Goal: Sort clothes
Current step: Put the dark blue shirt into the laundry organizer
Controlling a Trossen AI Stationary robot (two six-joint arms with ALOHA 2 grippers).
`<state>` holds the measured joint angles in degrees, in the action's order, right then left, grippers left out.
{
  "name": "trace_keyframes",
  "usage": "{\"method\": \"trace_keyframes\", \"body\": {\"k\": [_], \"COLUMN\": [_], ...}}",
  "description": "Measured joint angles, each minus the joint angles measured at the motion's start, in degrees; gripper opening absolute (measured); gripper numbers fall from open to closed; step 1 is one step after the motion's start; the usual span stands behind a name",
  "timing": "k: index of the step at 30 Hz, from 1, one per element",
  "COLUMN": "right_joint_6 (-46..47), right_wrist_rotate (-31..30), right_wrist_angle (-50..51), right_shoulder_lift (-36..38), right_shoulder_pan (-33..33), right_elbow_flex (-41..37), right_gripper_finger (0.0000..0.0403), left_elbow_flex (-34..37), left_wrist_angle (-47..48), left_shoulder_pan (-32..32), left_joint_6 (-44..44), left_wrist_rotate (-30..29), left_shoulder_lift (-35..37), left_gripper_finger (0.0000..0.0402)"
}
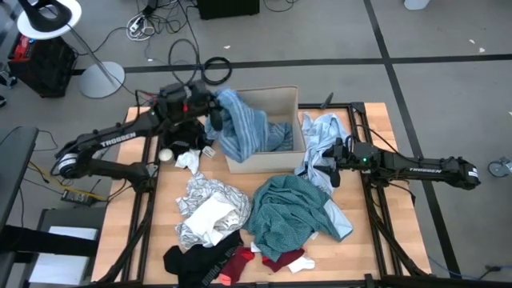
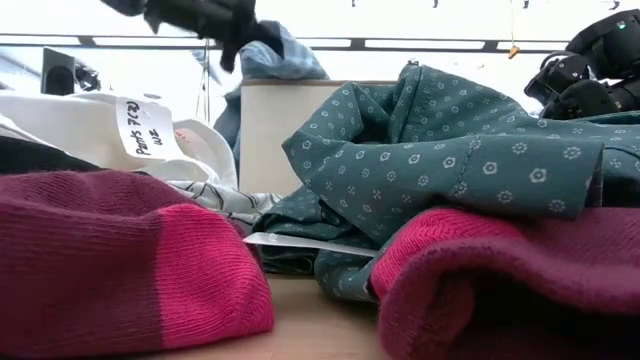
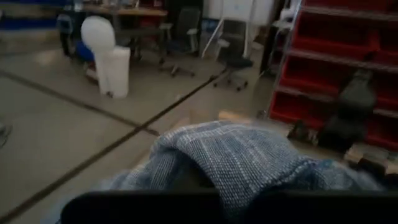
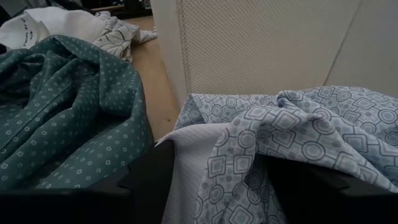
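My left gripper (image 1: 213, 114) is over the tan cardboard box's (image 1: 276, 156) left end, shut on the blue striped garment (image 1: 242, 126). That garment drapes down into the box and also shows in the low view (image 2: 283, 52). My right gripper (image 1: 326, 166) is low at the box's right side, part open around the pale blue patterned garment (image 1: 318, 138). The teal garment (image 1: 292, 212) lies heaped at the table's middle. The silvery white garment (image 1: 206, 212), the black one (image 1: 194, 260) and the red-and-white socks (image 1: 276, 260) lie near the front edge. My left gripper holds the blue striped garment by a bunched upper part (image 3: 230, 162), which lies over the fingers and hides the place of contact. The garment is lifted there and hangs slack into the box. My right gripper has a bunched fold of the pale blue garment (image 4: 233, 168) between its two fingers (image 4: 146, 180). It comes level from the table's right side. The garment's far part rests on the table against the box wall.
A small white cloth (image 1: 189, 160) and a pale ball (image 1: 166, 154) lie left of the box. Bare wood shows at the table's left edge (image 1: 164, 188) and right front. Cables and a lamp base are on the floor behind.
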<state>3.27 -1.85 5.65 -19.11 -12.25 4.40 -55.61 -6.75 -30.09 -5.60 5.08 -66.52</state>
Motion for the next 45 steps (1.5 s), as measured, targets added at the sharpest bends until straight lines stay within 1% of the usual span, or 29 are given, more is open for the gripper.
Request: {"method": "trace_keyframes", "body": {"k": [6,17,22,25,28,30,31,35,37,40,43,45], "right_joint_6": [0.0,0.0,0.0,0.0,0.0,0.0,0.0,0.0,0.0,0.0,0.0,0.0], "right_wrist_rotate": [0.0,0.0,0.0,0.0,0.0,0.0,0.0,0.0,0.0,0.0,0.0,0.0], "right_wrist_angle": [-0.1,-0.4,-0.4,-0.5,-0.5,-0.5,-0.5,-0.5,-0.6,-0.6,-0.7,-0.9], "right_shoulder_lift": [0.0,0.0,0.0,0.0,0.0,0.0,0.0,0.0,0.0,0.0,0.0,0.0], "right_shoulder_pan": [0.0,0.0,0.0,0.0,0.0,0.0,0.0,0.0,0.0,0.0,0.0,0.0], "right_elbow_flex": [0.0,0.0,0.0,0.0,0.0,0.0,0.0,0.0,0.0,0.0,0.0,0.0], "right_gripper_finger": [0.0254,0.0254,0.0254,0.0254,0.0254,0.0254,0.0254,0.0254,0.0254,0.0254,0.0254,0.0254], "left_elbow_flex": [-16.1,-49.1,-61.9,-69.2,-74.8,-77.0,-77.5,-78.5,-78.5,-75.8,-70.5,-65.8], "left_wrist_angle": [7.2,19.5,22.7,26.8,32.3,37.7,40.5,53.7,59.0,62.7,62.7,60.5], "left_shoulder_pan": [3.0,7.2,7.7,7.7,7.5,7.2,7.1,6.7,6.5,6.5,7.0,7.4], "left_joint_6": [3.2,5.6,5.5,5.4,5.7,7.2,7.9,10.5,11.3,11.6,11.6,11.1], "left_wrist_rotate": [0.2,5.2,8.9,9.2,9.9,9.4,7.9,-2.2,-5.0,-4.3,0.0,2.2], "left_shoulder_lift": [-8.5,-26.1,-33.2,-36.7,-39.1,-39.4,-39.4,-38.8,-38.8,-38.6,-38.6,-38.7], "left_gripper_finger": [0.0,0.0,0.0,0.0,0.0,0.0,0.0,0.0,0.0,0.0,0.0005,0.001]}}
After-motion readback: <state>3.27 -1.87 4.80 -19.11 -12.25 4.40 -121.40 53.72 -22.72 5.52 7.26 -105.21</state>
